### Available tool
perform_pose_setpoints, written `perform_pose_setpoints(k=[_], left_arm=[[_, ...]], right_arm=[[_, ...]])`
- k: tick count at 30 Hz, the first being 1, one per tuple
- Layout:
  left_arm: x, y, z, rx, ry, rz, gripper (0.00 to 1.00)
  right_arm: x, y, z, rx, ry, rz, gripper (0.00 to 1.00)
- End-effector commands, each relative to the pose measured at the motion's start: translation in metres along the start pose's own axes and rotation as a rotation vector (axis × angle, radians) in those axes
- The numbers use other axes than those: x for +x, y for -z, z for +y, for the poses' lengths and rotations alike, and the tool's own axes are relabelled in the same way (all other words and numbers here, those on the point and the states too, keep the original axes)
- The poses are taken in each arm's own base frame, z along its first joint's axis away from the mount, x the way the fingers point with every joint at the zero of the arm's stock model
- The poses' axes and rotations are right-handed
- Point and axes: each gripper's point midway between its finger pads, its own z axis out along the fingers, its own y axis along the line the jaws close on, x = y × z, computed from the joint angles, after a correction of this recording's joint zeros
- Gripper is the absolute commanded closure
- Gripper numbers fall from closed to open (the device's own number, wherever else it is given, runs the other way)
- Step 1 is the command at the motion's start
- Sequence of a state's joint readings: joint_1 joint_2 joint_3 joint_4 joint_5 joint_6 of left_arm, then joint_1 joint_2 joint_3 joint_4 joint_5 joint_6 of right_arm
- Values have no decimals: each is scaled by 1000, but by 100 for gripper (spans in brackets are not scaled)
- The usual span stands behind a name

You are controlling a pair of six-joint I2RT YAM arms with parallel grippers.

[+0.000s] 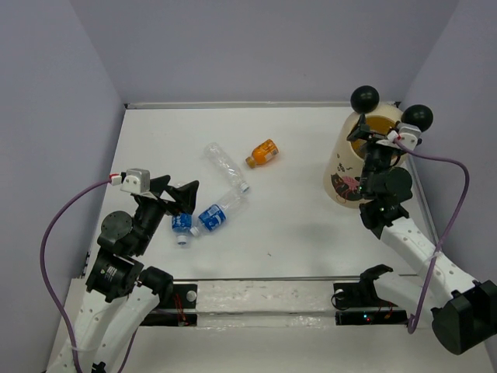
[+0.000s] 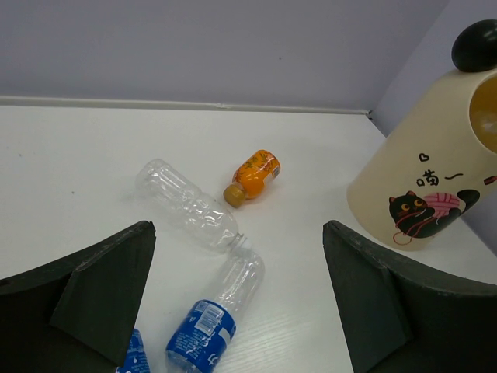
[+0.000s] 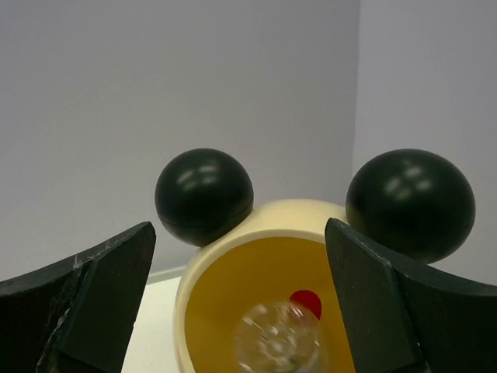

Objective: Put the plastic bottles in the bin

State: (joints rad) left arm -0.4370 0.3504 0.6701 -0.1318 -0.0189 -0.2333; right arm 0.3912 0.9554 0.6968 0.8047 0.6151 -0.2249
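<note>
Four bottles lay loose on the white table (image 1: 311, 225): an unlabelled bottle (image 2: 186, 203), a short orange bottle (image 2: 255, 175) at its two o'clock, one blue-labelled bottle (image 2: 203, 334) at its six o'clock and a second blue bottle (image 2: 133, 356) at seven, their print too small to read. The left gripper (image 1: 177, 196) hovered near the blue pair, jaws wide apart, holding nothing. At the table's two o'clock stood the cream bin (image 2: 404, 179), marked with a black cat, pink yarn and "喵". The right gripper (image 3: 239, 225) hung over its yellow mouth, spread wide and empty, above a transparent bottle (image 3: 279, 338) seen end-on inside.
</note>
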Motion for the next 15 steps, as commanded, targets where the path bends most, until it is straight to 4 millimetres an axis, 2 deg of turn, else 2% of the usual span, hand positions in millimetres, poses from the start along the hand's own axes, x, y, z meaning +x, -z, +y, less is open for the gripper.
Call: perform_pose_setpoints(k=[1, 6, 9, 10, 11, 13, 14, 15], left_arm=[[-24, 4, -10, 37, -7, -68, 1], [-25, 4, -10, 36, -5, -70, 1], [-26, 4, -10, 39, -5, -74, 1], [-25, 4, -10, 38, -6, -71, 1], [-25, 4, -10, 37, -5, -71, 1], [-25, 4, -9, 35, -3, -70, 1], [-25, 4, -9, 32, -4, -71, 1], [-24, 3, -9, 33, -3, -69, 1]], right_arm=[[-26, -8, -3, 25, -61, 1, 4], [-51, -17, 15, -62, -60, 73, 6], [-56, -15, 49, -242, -71, 165, 11], [-36, -7, 70, -348, -70, 259, 11], [-46, -9, 82, -406, -80, 268, 13], [-31, 4, 111, -551, -116, 369, 15], [-2, 10, 123, -587, -113, 481, 16], [7, 14, 134, -620, -118, 526, 17]])
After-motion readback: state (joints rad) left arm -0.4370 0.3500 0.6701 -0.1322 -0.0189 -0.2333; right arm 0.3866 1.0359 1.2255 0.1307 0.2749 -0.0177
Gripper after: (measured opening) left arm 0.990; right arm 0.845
